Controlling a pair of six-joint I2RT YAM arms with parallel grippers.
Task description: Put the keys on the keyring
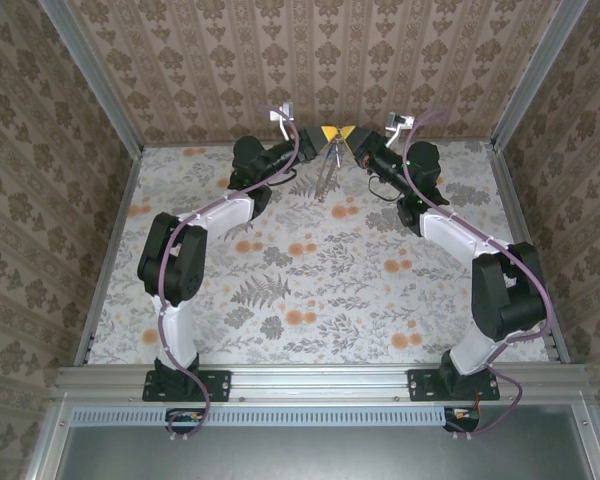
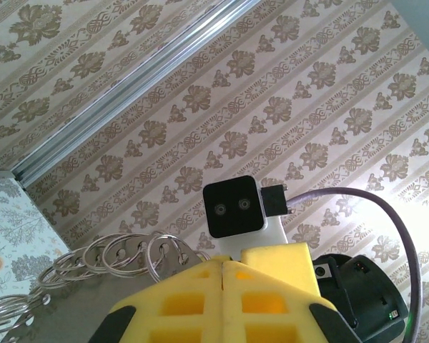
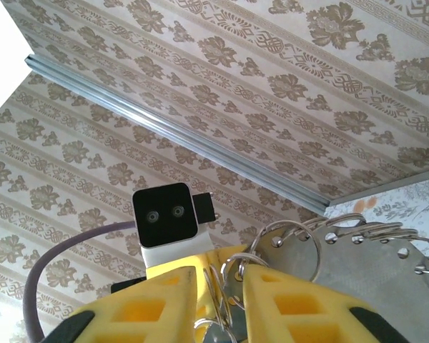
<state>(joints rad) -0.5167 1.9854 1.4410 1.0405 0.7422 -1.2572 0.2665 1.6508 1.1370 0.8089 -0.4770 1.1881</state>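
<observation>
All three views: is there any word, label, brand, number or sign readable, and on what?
No readable text anywhere.
Black camera housing: two lenses, no marking visible.
Keyring: bare metal rings, nothing stamped that can be read.
Wallpaper and table cover: patterns only.

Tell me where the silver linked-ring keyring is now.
In the top view, the silver linked-ring keyring hangs at far centre, from where the left pincer and right pincer meet by the back wall.
</observation>
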